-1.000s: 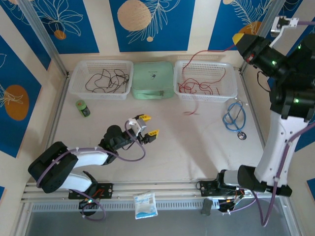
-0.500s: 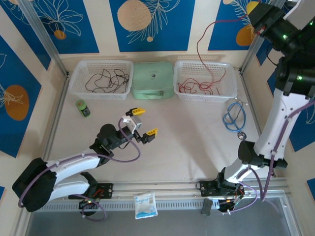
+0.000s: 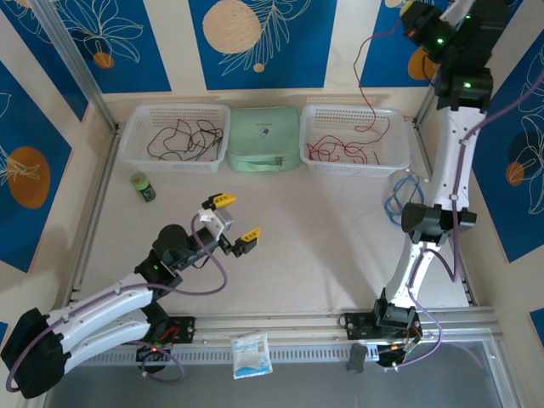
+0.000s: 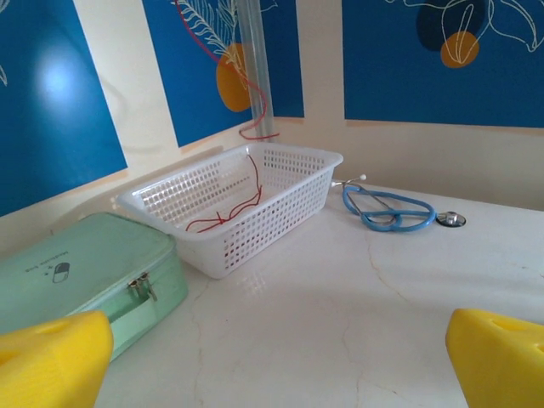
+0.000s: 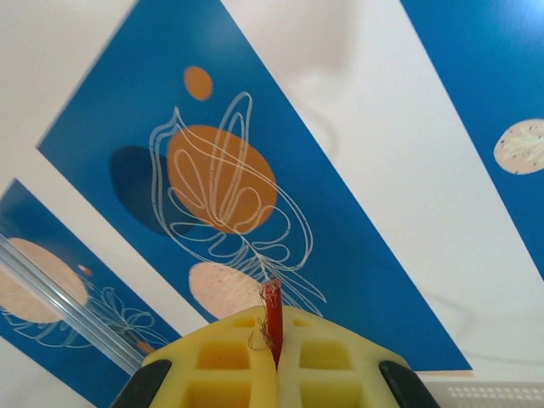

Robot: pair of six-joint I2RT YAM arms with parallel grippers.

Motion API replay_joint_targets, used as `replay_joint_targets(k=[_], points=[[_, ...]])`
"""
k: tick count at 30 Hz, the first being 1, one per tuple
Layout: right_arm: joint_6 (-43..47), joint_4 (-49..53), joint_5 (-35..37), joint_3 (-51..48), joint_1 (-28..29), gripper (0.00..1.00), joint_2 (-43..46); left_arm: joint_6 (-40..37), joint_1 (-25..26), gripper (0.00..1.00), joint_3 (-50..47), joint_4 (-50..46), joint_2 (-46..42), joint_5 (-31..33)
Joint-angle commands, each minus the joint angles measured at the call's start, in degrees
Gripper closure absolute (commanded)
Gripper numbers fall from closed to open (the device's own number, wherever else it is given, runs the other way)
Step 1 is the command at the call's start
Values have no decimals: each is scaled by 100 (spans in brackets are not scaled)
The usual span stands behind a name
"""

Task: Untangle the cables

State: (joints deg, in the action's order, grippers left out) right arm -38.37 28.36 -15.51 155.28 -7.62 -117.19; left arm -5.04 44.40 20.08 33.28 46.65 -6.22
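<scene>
At the bench's far-left corner the black cables (image 3: 183, 136) lie loose in the left basket (image 3: 127, 149). The left gripper (image 3: 236, 218) hovers empty over mid-bench, jaws wide apart, well away from anything it could steady. Toward the far-right corner the red cables (image 3: 340, 153) heap in the right basket (image 3: 401, 144), one strand (image 3: 360, 72) rising to the right gripper (image 3: 414, 17), jaws clamped on it high overhead. If that strand is knotted into the heap, more pull may drag the clump or the light basket up, or slip the wire free.

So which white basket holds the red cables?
The right-hand basket, next to the blue stethoscope; the left basket holds only dark cables.
</scene>
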Motion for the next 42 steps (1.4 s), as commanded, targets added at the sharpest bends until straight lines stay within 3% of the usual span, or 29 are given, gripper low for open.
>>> replay_joint_targets(k=[1, 5, 9, 20, 26, 28, 33, 37, 42], points=[[631, -231, 600, 257, 260, 100, -230, -116, 67, 0, -126, -398, -292, 253], [900, 78, 816, 37, 433, 100, -625, -148, 75, 0, -192, -548, -501, 371], [1044, 193, 988, -779, 513, 100, -714, -231, 71, 0, -190, -628, -526, 419], [1395, -1033, 1432, -3801, 715, 100, 260, -399, 77, 0, -118, -587, -310, 491], [1287, -511, 1881, -4276, 780, 100, -135, -401, 77, 0, 75, -858, -347, 741], [1111, -113, 2046, -4127, 749, 100, -413, -409, 77, 0, 190, -1040, -379, 1097], [647, 794, 2430, -3652, 607, 94, -992, -434, 63, 0, 504, -1511, -338, 2773], [506, 1141, 2697, -3634, 538, 88, -1096, -567, 60, 0, 704, -1811, -147, 3534], [521, 1342, 2743, -3729, 476, 60, -1075, -442, 46, 0, 829, -1790, 229, 4485]])
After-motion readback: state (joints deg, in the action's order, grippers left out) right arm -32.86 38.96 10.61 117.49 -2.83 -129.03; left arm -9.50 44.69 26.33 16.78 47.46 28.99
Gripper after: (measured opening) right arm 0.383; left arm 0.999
